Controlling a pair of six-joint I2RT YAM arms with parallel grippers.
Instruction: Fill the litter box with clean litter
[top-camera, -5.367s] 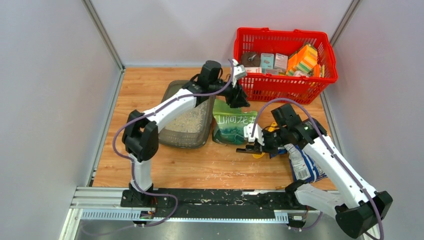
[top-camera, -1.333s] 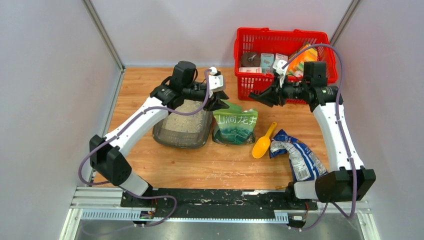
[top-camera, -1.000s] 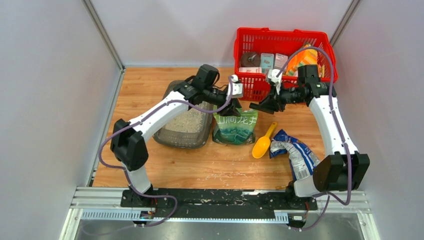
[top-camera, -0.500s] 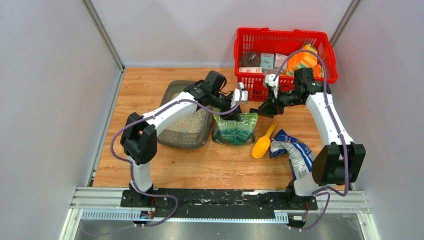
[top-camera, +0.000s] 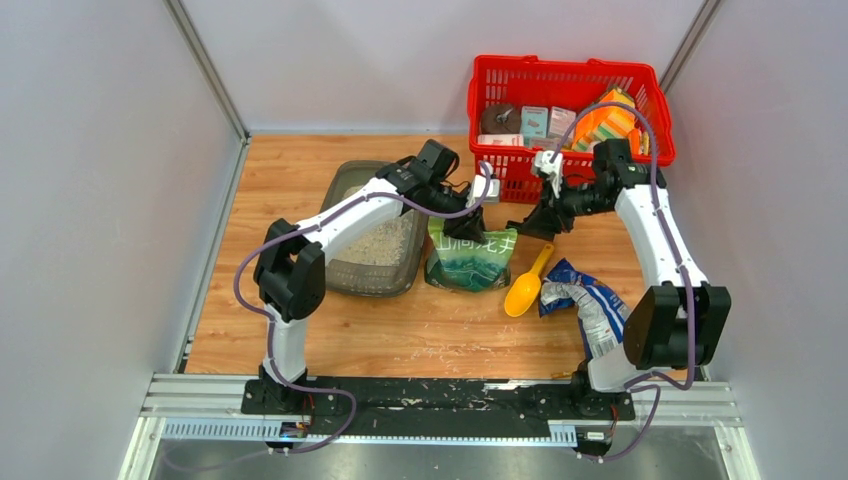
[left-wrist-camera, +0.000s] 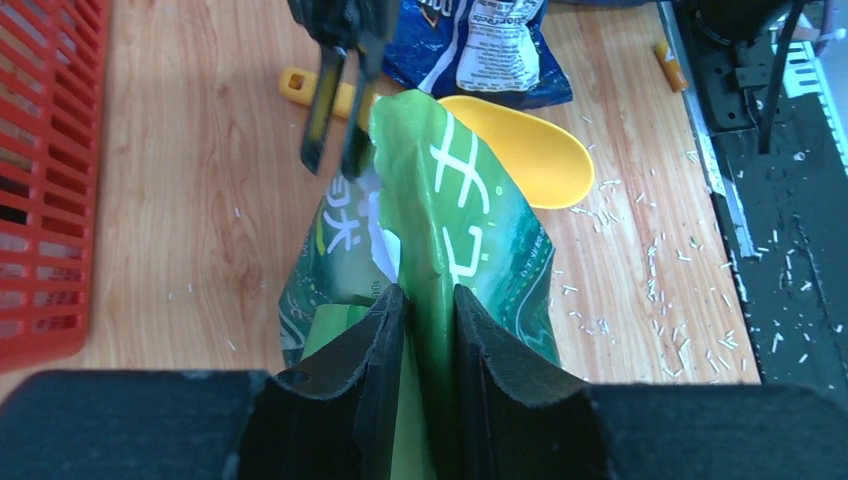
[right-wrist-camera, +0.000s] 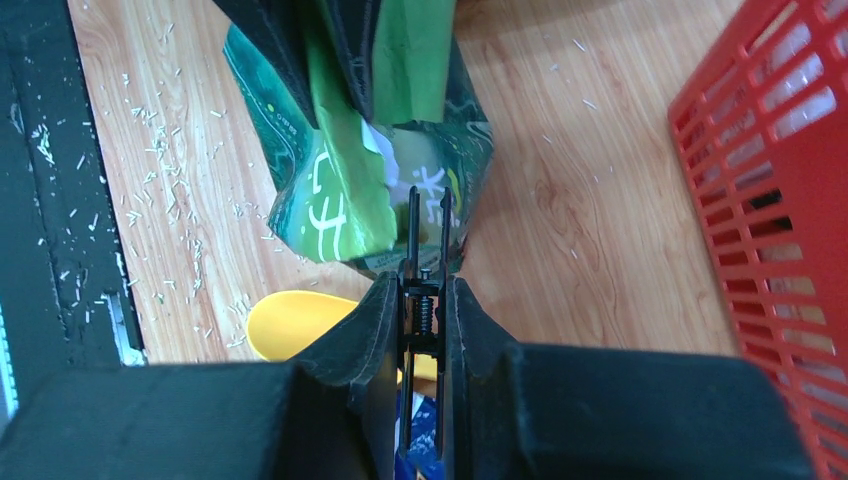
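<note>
Litter box (top-camera: 368, 286): dark grey translucent plastic tray, shallow, a rounded rectangle with a wide rim. It sits flat on the wood-grain tabletop (top-camera: 420, 335), left of centre, with the left arm crossing over it.

Clean litter (top-camera: 380, 245): pale beige-white small pellets, thin and rod-shaped, lying in the tray. How deep it is can't be told from here. Stray pellets are scattered over the wood and the black base rail.

Just right of the tray stands a glossy green film bag with white characters (left-wrist-camera: 470, 220), creased, its top torn open and pulled up to a peak.

Left gripper (left-wrist-camera: 428, 298): black fingers (left-wrist-camera: 385, 340) pressed in from both sides, pinching the bag's upper edge with folded film between them.

Right gripper (right-wrist-camera: 422, 285): fingers squeezed onto a small black two-pronged tool with a coil spring (right-wrist-camera: 421, 305). Its thin prongs point at the bag's mouth. Can't tell if the tips touch the film.

Also on the table:
- Yellow smooth plastic scoop with an oval bowl (top-camera: 524, 292), right of the green bag.
- Crumpled blue-and-white foil bag (top-camera: 598, 315), lying flat just beside the scoop.
- Red plastic mesh basket (top-camera: 560, 172) in the far right corner, holding small boxes.
</note>
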